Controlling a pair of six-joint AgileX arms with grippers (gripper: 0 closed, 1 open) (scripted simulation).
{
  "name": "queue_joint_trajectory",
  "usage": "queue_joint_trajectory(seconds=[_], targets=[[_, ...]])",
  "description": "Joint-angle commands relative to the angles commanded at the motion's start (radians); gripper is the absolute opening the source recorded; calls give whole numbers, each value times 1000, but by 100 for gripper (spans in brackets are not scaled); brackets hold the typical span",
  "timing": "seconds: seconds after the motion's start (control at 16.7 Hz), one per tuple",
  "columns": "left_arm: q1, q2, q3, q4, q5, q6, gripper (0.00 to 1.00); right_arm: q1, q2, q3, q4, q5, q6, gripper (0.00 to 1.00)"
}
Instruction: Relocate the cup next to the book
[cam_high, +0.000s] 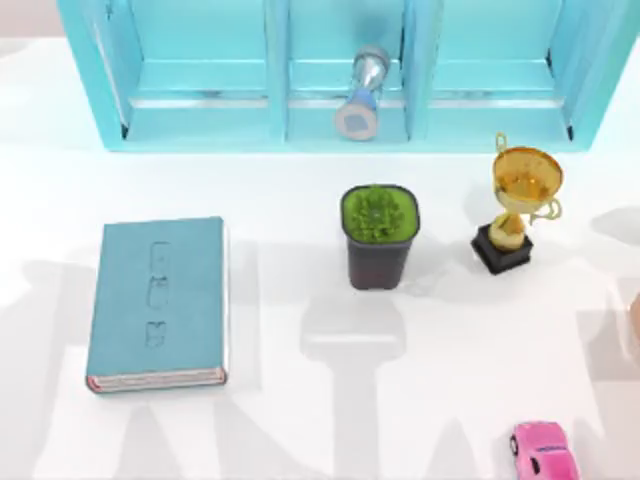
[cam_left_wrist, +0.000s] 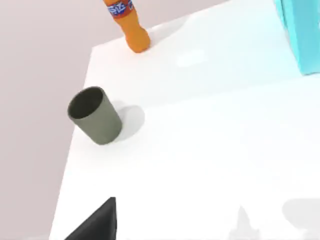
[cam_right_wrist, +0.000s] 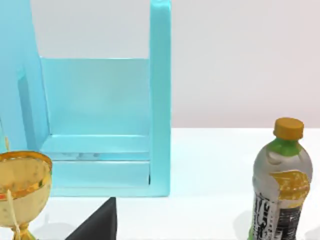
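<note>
The book is seen in the top view lying flat on the left part of the white table, cover up, its white page edges toward the near side. The cup is seen in the left wrist view, standing upright close to an edge of the table, its dark inside showing; an orange bottle stands farther along the same edge, well apart from it. A dark wedge at the border of that view is taken to be part of the left gripper, apart from the cup with bare table between them; whether it is open or closed cannot be told. A like dark wedge of the right gripper is seen in the right wrist view, its state equally unreadable, with the gold trophy just beside it, a green-and-grey bottle off to the other side, and the light-blue shelf behind.

In the top view a potted plant stands mid-table, between book and trophy.
</note>
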Motion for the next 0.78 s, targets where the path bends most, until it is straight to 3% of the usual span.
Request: queue_joint_trajectory(seconds=[0.78], targets=[[58, 1361, 1205, -796, -297, 819, 100, 0, 0, 0, 0, 0, 0, 100]])
